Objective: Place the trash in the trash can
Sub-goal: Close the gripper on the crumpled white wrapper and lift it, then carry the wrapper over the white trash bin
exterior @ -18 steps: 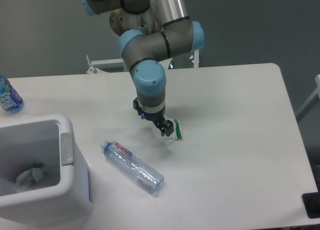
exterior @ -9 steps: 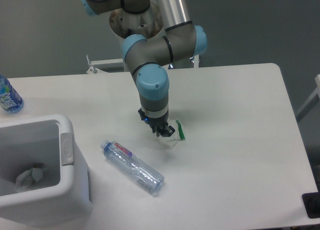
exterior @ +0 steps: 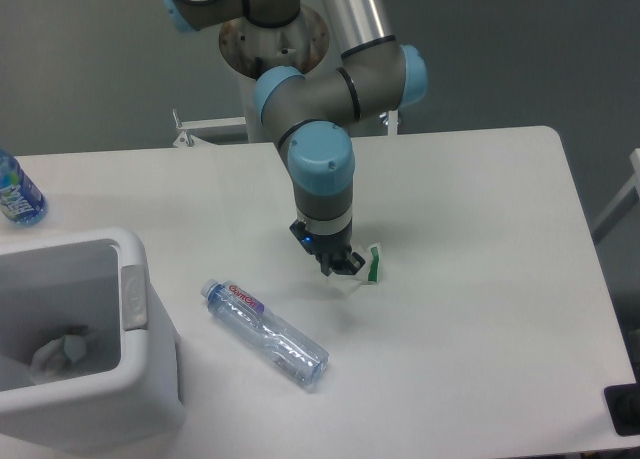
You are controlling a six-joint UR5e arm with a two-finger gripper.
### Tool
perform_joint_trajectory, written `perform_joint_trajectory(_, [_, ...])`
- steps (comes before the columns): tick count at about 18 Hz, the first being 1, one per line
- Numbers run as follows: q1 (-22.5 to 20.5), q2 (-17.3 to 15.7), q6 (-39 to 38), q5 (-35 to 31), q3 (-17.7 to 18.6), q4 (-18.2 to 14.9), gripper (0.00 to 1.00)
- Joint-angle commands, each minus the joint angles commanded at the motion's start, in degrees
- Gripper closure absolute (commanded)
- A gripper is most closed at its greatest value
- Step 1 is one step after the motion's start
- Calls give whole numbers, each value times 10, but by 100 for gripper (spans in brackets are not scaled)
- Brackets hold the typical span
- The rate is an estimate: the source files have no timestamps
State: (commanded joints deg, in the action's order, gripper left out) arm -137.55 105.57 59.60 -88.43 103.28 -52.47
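The tool (exterior: 340, 264) sits low over the wrapper (exterior: 366, 269), right of the bottle (exterior: 265, 334); whether it grips is unclear. Confirm hold before lifting toward the bin (exterior: 140, 279).

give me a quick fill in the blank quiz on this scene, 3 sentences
1. The gripper is right at the white wrapper, which has a ____ strip.
2. The clear bottle with the red-lettered label lies on its ____ on the table.
3. The blue-labelled bottle stands at the table's ____ edge in the picture, beyond the bin.

Missing words: green; side; left
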Motion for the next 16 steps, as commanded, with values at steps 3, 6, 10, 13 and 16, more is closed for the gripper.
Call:
perform_joint_trajectory(3, [-23, -25, -18, 67, -19, -1, 100])
perform_joint_trajectory(6, [-40, -48, -72, 121, -55, -1, 100])
perform_joint_trajectory(10, [-43, -51, -240, 205, -148, 3, 100])
perform_joint_trajectory(13, [-40, -45, -385, 253, -232, 3, 100])
perform_joint_trajectory(16, [-35, -46, -448, 293, -251, 4, 100])
